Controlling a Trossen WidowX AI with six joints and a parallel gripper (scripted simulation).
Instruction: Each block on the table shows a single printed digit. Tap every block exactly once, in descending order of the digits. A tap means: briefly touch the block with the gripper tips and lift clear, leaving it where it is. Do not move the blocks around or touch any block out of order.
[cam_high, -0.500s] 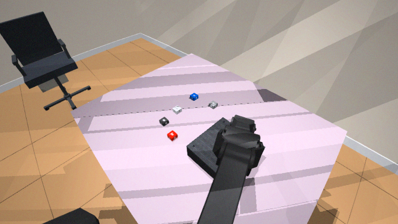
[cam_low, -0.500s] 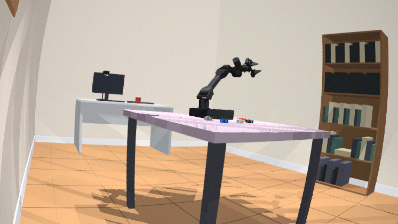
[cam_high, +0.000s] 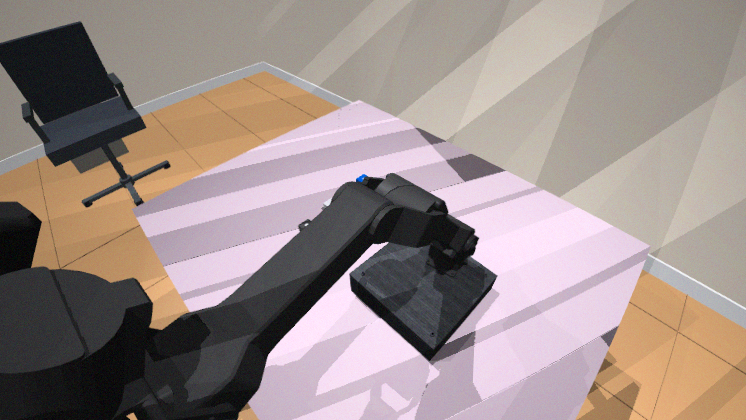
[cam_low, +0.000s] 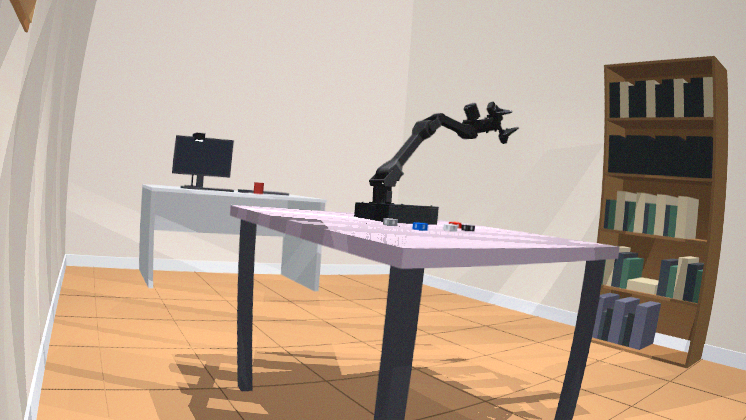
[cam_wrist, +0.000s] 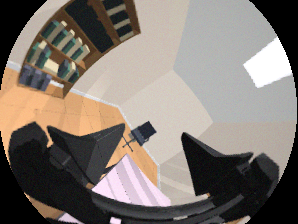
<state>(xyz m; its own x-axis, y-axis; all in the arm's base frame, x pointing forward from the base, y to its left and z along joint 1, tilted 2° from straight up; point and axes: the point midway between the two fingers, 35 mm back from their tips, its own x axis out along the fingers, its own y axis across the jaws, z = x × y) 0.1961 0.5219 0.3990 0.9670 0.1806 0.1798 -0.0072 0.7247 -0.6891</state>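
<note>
My gripper is open and empty, raised high above the table. Five small blocks lie on the pink table. The blue block shows beside the arm in the top view. The white block and the black block are partly covered by the arm there. The grey block and the red block are hidden in the top view. The digits cannot be read. The wrist view shows no block.
The black arm base stands on the table near the blocks. The arm crosses the top view over them. An office chair, a bookcase and a desk with a monitor stand away from the table.
</note>
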